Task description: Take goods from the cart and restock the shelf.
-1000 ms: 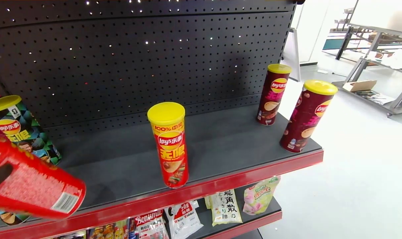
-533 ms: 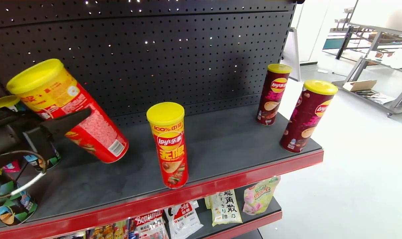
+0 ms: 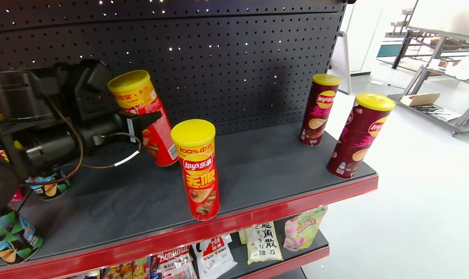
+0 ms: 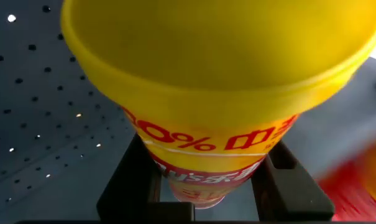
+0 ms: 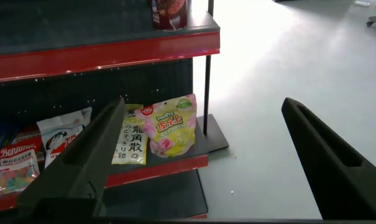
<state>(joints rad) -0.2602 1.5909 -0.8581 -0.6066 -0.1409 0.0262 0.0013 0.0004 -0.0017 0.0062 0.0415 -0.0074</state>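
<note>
My left gripper (image 3: 143,121) is shut on a red chip can with a yellow lid (image 3: 141,112). The can tilts with its lid toward the left, and its base is at or just above the dark shelf board (image 3: 257,170), near the pegboard back. In the left wrist view the yellow lid (image 4: 219,50) looms close, with a black finger (image 4: 133,186) on either side of the can body. A second red can (image 3: 196,170) stands upright near the shelf's front edge, right of the held one. My right gripper (image 5: 206,168) hangs open, low in front of the lower shelves.
Two maroon cans (image 3: 320,110) (image 3: 359,135) stand at the shelf's right end. Patterned cans (image 3: 44,188) (image 3: 9,238) sit at the left. Snack bags (image 5: 166,127) lie on the lower shelf. Bare board lies between the red and maroon cans.
My left arm carried the red can from the lower left front up and rightward into the shelf. The can turned from lying nearly sideways to a steeper tilt close to the pegboard.
</note>
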